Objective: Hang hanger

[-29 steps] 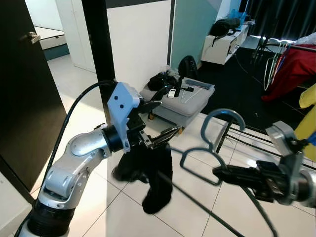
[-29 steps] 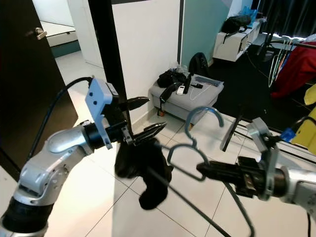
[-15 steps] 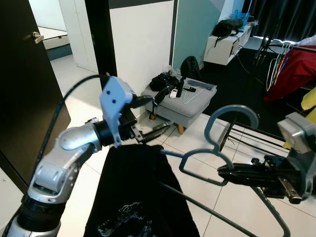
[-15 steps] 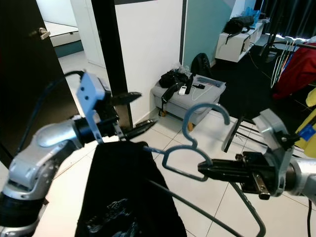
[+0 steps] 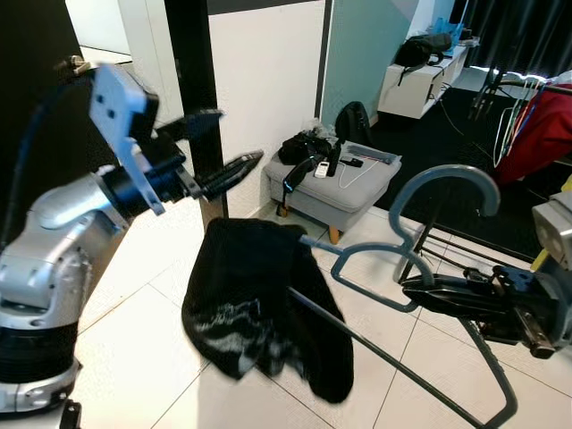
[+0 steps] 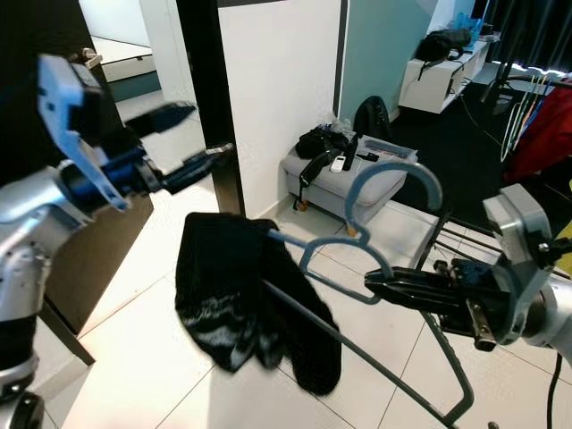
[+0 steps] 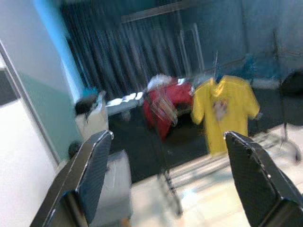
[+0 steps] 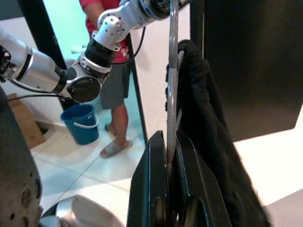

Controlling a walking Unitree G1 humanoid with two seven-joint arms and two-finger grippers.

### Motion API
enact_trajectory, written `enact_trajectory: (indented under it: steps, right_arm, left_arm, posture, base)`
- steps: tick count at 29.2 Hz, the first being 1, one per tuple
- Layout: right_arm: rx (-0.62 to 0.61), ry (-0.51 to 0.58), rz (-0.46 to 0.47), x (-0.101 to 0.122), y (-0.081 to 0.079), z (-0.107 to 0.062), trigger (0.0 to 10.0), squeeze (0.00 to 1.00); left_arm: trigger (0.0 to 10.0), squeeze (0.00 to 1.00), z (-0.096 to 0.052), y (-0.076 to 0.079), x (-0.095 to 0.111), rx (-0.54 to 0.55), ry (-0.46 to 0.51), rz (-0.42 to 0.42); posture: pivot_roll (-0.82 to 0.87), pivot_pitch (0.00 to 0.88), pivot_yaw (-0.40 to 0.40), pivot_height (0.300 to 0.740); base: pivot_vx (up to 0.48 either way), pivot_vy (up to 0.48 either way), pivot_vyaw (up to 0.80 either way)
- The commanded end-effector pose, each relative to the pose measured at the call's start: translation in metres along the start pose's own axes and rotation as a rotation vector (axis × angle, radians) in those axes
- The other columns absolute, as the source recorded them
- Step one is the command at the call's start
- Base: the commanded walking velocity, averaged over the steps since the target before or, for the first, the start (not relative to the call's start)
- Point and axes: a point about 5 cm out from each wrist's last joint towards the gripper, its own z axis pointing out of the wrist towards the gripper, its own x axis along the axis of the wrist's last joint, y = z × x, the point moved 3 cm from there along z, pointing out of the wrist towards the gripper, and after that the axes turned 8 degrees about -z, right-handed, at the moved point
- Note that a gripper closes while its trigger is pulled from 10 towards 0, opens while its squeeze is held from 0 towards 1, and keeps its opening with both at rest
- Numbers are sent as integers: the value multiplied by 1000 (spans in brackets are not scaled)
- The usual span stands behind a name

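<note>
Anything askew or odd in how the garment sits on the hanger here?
Yes. The black garment hangs bunched on one end of the blue-grey hanger, lopsided rather than spread across both shoulders. The right gripper is shut on the hanger near its neck; the left gripper is open and apart from the cloth.

No legible text, label, brand, number or sign anywhere.

A grey-blue plastic hanger (image 5: pixel 404 273) hangs in mid-air above the white tiled floor, hook up, tilted, with a crumpled black garment (image 5: pixel 259 304) draped over its left end.
</note>
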Motion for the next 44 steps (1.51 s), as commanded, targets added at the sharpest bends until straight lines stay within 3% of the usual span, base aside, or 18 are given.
enact_trajectory:
  steps: [1,3,4,5,6,7,8,11,13,19,28,29,30,31,36,44]
  right_arm:
    - [13,63,-60,13,-2,0,10000,0]
    - [13,79,-69,16,-3,0,10000,0]
    - [17,94,-74,19,-4,1,10000,0]
    - [17,94,-74,19,-4,1,10000,0]
    - [24,93,-73,19,-6,1,10000,0]
    - [24,93,-73,19,-6,1,10000,0]
    - [29,89,-72,19,-7,1,10000,0]
    - [37,81,-70,19,-9,1,10000,0]
    - [53,66,-70,19,-11,2,10000,0]
    - [76,60,-73,19,-13,5,10000,0]
    - [87,65,-71,19,-15,8,10000,0]
    - [88,65,-70,19,-16,9,10000,0]
    - [88,65,-70,19,-16,9,10000,0]
    - [88,65,-70,18,-15,10,10000,0]
    - [88,58,-71,19,-12,11,10000,0]
    - [95,59,-79,19,-12,15,10000,0]
  left_arm:
    - [10000,682,-3,-1,9,-28,18,-9]
    - [10000,678,-4,1,10,-65,7,-9]
    - [10000,490,-7,5,7,-129,-46,18]
    - [10000,490,-7,5,7,-129,-46,18]
    - [10000,0,-10,11,1,-198,-113,44]
    - [10000,0,-10,11,1,-198,-113,44]
    - [10000,0,-14,20,-7,-299,-195,73]
    - [10000,0,-17,28,-14,-379,-259,85]
    - [10000,0,-22,35,-24,-511,-379,124]
    - [10000,0,-23,28,-26,-575,-461,176]
    - [10000,0,-24,26,-27,-615,-496,177]
    - [7765,0,-24,27,-28,-630,-500,168]
    - [7765,0,-24,27,-28,-630,-500,168]
    - [0,0,-26,30,-29,-650,-501,140]
    - [0,0,-29,39,-36,-696,-506,84]
    - [0,0,-29,41,-40,-713,-507,71]
  posture:
    - [-47,0,15,740]
    - [-48,0,19,740]
    - [-49,0,21,740]
    - [-49,0,21,740]
    - [-49,0,21,740]
    - [-49,0,21,740]
    - [-49,0,19,740]
    - [-49,0,19,740]
    - [-52,0,22,740]
    - [-55,0,29,740]
    - [-56,0,33,740]
    - [-56,0,33,740]
    - [-56,0,33,740]
    - [-55,0,31,740]
    - [-55,0,27,740]
    - [-55,0,27,740]
  base:
    - [0,0,0]
    - [0,0,0]
    - [0,0,0]
    - [0,0,0]
    - [0,0,0]
    - [0,0,0]
    - [0,0,0]
    - [0,0,0]
    - [0,0,0]
    - [0,0,0]
    - [0,0,0]
    - [0,0,0]
    - [0,0,0]
    - [0,0,0]
    - [0,0,0]
    - [0,0,0]
